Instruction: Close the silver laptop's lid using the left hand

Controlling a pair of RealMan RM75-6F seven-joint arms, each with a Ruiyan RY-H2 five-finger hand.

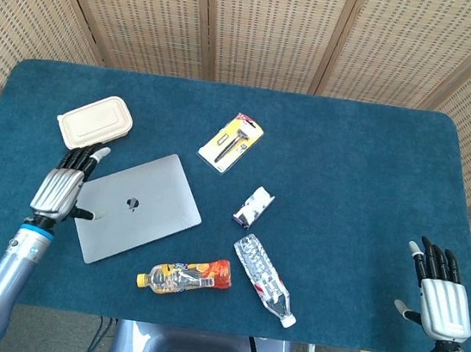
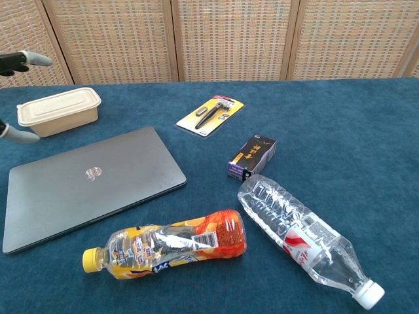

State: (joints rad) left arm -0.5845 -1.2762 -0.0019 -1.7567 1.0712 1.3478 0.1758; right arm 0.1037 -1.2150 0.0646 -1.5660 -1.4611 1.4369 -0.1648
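Looking down from the head view, the silver laptop lies flat on the blue table with its lid shut, logo upward. The left hand hangs just beside the laptop at its nine o'clock, fingers straight and apart, holding nothing (whether the thumb touches the lid edge I cannot tell). A beige lunch box sits at the laptop's eleven o'clock, a carded razor at its one o'clock, a small box at three o'clock, an orange drink bottle at five o'clock, and a clear water bottle beyond that. The right hand is well apart, over the table's near right corner, fingers straight, slightly apart and empty.

From the chest view, the laptop lies closed at lower left. Only two fingertips of the left hand show at the left edge, spread apart, off the lid. The lunch box stands at the laptop's twelve o'clock, the orange bottle near its front edge.
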